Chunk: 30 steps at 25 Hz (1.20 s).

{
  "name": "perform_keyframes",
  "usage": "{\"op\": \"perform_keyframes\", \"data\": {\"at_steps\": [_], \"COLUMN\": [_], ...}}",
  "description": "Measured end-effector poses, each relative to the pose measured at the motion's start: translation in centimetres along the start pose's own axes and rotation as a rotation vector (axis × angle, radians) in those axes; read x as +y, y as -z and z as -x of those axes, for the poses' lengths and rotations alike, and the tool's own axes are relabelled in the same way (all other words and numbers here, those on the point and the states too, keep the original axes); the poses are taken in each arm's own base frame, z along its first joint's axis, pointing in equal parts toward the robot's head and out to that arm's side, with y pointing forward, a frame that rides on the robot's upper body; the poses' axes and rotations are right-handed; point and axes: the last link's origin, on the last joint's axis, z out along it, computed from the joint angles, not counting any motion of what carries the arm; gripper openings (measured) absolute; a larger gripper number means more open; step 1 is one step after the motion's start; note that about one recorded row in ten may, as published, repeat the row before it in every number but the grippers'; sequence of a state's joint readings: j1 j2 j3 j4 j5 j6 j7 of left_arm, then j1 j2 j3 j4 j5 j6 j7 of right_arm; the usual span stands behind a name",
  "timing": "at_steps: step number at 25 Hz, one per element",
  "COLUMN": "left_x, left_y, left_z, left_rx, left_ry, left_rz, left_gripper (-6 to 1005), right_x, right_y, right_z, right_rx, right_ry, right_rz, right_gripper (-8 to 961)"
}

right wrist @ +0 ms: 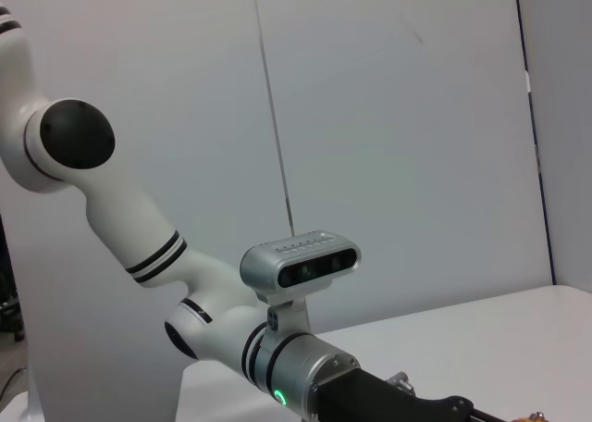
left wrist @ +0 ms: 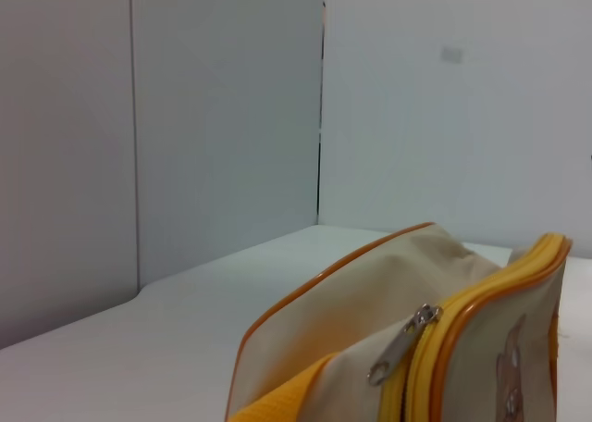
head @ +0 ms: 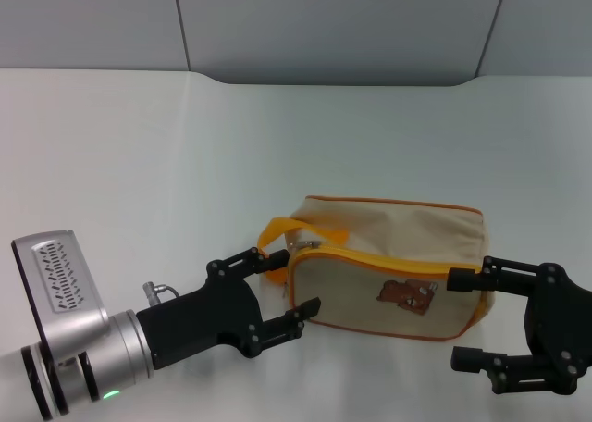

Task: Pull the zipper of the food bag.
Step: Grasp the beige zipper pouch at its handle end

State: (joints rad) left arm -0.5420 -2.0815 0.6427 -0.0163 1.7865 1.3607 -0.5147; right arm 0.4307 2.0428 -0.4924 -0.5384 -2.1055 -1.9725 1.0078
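Note:
The food bag (head: 398, 255) is a beige pouch with orange piping and a brown bear print, lying on the white table in front of me. Its orange zipper (head: 388, 259) runs along the top front rim, and the small silver pull (head: 305, 246) sits at the bag's left end beside the orange loop handle (head: 287, 229). My left gripper (head: 292, 283) is open at that left end, one finger by the handle and one low by the bag's corner. My right gripper (head: 455, 318) is open at the bag's right end. The left wrist view shows the pull (left wrist: 400, 346) close up on the zipper (left wrist: 481, 302).
The white table (head: 185, 163) stretches to the left and behind the bag, ending at a grey wall (head: 324, 24). The right wrist view shows my left arm (right wrist: 120, 218) and its wrist camera (right wrist: 301, 265).

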Motion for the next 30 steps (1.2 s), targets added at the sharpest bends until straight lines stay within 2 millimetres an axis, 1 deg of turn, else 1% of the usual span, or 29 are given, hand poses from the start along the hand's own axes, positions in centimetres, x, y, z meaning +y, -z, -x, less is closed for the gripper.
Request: {"op": "perform_keyframes", "data": {"at_steps": [3,8,10,17,22,26,30], "left_x": [0.1,0.1,-0.3,-0.4,-0.5,-0.4,0.2], "left_y": [-0.2,-0.9,-1.5,-1.8,-1.9,-1.9,-1.8], "left_z": [-0.1,-0.1,0.0,-0.1,-0.2,-0.3,-0.5], "left_rx": [0.004,-0.002,-0.008,-0.007,0.005,0.011,0.038], "left_ry": [0.001,0.013,0.025,0.031,0.038,0.031,-0.028], "left_rz": [0.006,-0.008,-0.054,-0.078,-0.085,-0.082,-0.068], "left_gripper": [783,551,495,300,128,94,78], "right_x": [0.0,0.1,0.1,0.1,0.1,0.1,0.0], "right_y": [-0.1,-0.1,-0.1,-0.1,-0.1,-0.1,0.0], "right_z": [0.0,-0.1,-0.1,-0.1,-0.1,-0.1,0.0], "right_rx": [-0.002,-0.005,-0.005,-0.008,-0.009,-0.01,-0.014], "right_ry": [0.0,-0.002,-0.002,-0.002,-0.001,-0.001,-0.001], "right_rz": [0.0,0.0,-0.001,-0.005,-0.008,-0.008,-0.017], "right_gripper": [803,803,803,802,802,802,802]}}
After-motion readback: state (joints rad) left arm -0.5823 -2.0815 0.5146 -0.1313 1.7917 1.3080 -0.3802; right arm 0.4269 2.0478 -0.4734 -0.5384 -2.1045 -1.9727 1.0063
